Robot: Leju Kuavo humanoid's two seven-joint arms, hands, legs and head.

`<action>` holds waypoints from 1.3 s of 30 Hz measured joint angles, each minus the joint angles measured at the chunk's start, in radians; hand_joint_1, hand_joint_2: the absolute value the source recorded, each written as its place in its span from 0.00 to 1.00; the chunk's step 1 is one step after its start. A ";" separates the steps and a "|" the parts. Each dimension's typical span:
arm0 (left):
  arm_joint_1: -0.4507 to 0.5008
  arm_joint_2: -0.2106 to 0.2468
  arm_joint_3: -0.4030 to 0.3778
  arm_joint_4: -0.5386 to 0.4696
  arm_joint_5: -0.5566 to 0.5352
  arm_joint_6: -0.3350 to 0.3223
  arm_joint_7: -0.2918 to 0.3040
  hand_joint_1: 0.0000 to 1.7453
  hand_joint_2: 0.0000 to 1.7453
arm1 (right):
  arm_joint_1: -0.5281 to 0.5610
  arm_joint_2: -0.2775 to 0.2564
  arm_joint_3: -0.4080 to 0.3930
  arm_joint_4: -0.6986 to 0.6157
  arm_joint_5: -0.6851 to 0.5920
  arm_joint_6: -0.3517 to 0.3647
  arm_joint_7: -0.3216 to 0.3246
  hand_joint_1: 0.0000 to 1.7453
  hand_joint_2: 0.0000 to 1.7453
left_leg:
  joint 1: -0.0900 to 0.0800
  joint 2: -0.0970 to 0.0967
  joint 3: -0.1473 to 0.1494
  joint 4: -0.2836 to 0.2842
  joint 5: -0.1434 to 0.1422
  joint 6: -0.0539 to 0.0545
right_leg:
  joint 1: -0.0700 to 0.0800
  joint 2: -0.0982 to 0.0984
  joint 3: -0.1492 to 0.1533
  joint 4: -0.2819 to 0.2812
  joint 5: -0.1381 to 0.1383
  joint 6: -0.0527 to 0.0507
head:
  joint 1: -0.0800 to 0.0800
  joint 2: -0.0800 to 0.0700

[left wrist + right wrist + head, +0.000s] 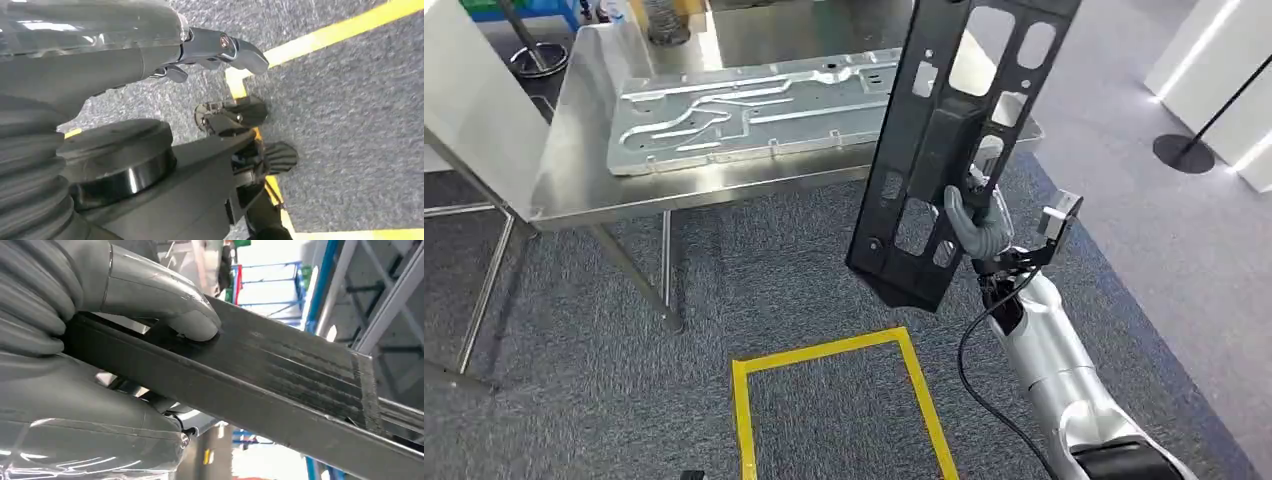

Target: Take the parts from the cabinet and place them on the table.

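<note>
Panel (954, 130) update: my right robot hand (977, 222) has it clamped, thumb pressed flat on one face and the other fingers wrapped round behind, grabbing near the lower third on the edge closest to my arm. It's a long black frame full of cutouts, standing nearly upright and leaning a bit, with most of its length sticking up past my grip and a short bit hanging below.

How it'll handle, my guess: rigid, no sag anywhere, and probably light-ish since it's mostly holes. The trouble is leverage. With that much length above the grip, it'll want to twist or swing if I move fast. In the right wrist view the face looks smooth with a slight sheen under the thumb, so I wouldn't trust friction alone. A hold through a cutout or nearer the middle would feel safer, but I'd rather not regrip mid-air.

The surface (584, 150) is ahead and to the left of that robot hand, with a silver plate (754, 110) already lying on it. I'd want to lay the panel down flat rather than drop an end first.

Left robot hand (220, 47) is hanging over the carpet by the yellow tape (340, 30), holding nothing, fingers apart.
</note>
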 joint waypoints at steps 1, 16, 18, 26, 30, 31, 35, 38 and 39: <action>0.000 0.000 0.000 0.000 0.000 0.000 0.000 0.00 1.00 | 0.000 0.000 0.000 0.000 -0.001 0.000 0.000 1.00 1.00 | 0.000 0.000 0.002 0.002 0.001 -0.005 | -0.001 0.000 0.005 -0.001 -0.005 -0.008 | 0.000 0.000; 0.005 0.002 -0.001 0.000 0.007 0.002 -0.001 0.00 1.00 | 0.008 0.000 0.000 -0.008 -0.002 0.002 0.011 1.00 1.00 | -0.023 0.001 -0.128 -0.009 0.121 0.035 | 0.004 0.009 0.142 -0.004 -0.091 -0.008 | 0.000 0.000; 0.005 0.000 -0.001 0.000 0.009 0.002 -0.003 0.00 1.00 | 0.003 0.000 0.000 -0.009 -0.002 0.001 0.012 1.00 1.00 | -0.017 0.000 -0.095 -0.029 0.123 0.040 | 0.001 0.007 0.140 0.021 -0.103 -0.003 | 0.000 0.000; 0.010 0.000 -0.001 0.000 0.009 0.001 -0.004 0.00 1.00 | 0.008 0.000 0.000 -0.010 -0.003 0.000 0.013 1.00 1.00 | -0.008 -0.002 -0.026 -0.015 0.052 0.029 | -0.029 0.005 -0.015 0.111 -0.069 0.038 | 0.000 0.000; 0.009 0.000 -0.002 0.000 0.005 -0.001 -0.003 0.00 1.00 | 0.012 0.000 0.000 -0.014 -0.002 -0.006 0.018 1.00 1.00 | -0.006 -0.001 -0.011 0.000 0.015 0.000 | -0.018 -0.001 0.011 0.014 -0.004 0.011 | 0.000 0.000; 0.011 0.000 -0.002 0.000 0.005 -0.002 -0.003 0.00 1.00 | 0.013 0.000 0.000 -0.015 -0.002 -0.006 0.020 1.00 1.00 | -0.007 -0.001 -0.009 0.009 0.014 -0.003 | -0.020 -0.001 0.012 0.013 -0.013 0.002 | 0.000 0.000; 0.010 0.000 -0.002 0.000 0.010 -0.002 -0.006 0.00 1.00 | -0.002 -0.002 0.000 -0.028 -0.005 -0.003 0.027 1.00 1.00 | 0.000 0.002 -0.073 0.146 -0.035 -0.020 | -0.017 0.001 0.041 0.009 -0.029 -0.022 | 0.000 0.000; 0.015 0.000 -0.002 0.000 0.019 -0.001 -0.017 0.00 1.00 | -0.008 -0.003 0.000 -0.027 -0.006 -0.005 0.033 1.00 1.00 | 0.001 0.002 -0.209 0.342 -0.104 -0.019 | -0.007 0.004 0.064 0.009 -0.050 -0.029 | 0.000 0.000; 0.017 0.001 -0.002 0.000 0.020 -0.001 -0.021 0.00 1.00 | -0.010 -0.005 0.000 -0.027 -0.006 -0.006 0.034 1.00 1.00 | -0.001 0.002 -0.219 0.330 -0.087 -0.012 | -0.003 0.004 0.075 0.009 -0.058 -0.030 | 0.000 0.000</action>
